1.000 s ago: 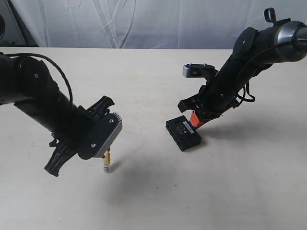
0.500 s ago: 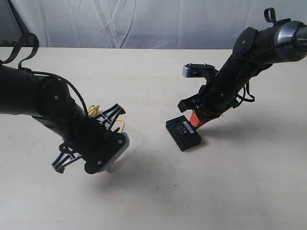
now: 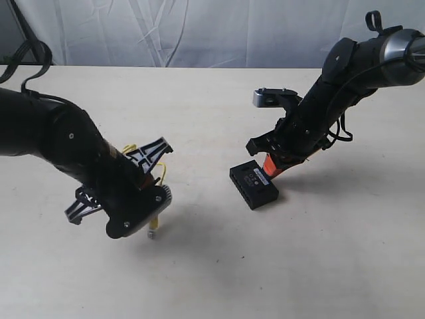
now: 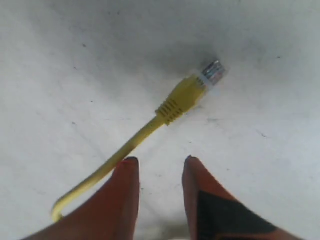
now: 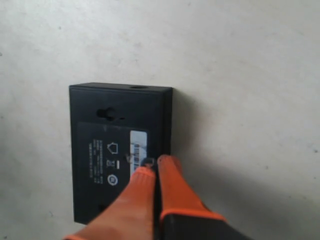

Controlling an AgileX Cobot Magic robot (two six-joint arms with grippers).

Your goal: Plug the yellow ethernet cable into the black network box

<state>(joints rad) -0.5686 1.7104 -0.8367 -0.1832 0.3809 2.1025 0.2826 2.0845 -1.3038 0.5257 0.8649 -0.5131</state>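
While limp and light, yellow ethernet cable (image 4: 135, 140) is judged best gripped at its stiff boot (image 4: 180, 97); plug (image 4: 212, 74) brittle | left gripper (image 4: 160, 160) parted, empty | right gripper (image 5: 152, 167) clenched atop black network box (image 5: 100, 125).

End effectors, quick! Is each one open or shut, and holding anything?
Left end effector: open, empty; the yellow ethernet cable lies beside it.
Right end effector: shut, tips on the black network box.

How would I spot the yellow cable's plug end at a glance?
On the pale table, go to the left gripper and look just past its open jaws. The yellow ethernet cable ends there in a ribbed yellow boot and a small clear plug. Nothing else is bright yellow; the black network box lies by the right gripper.
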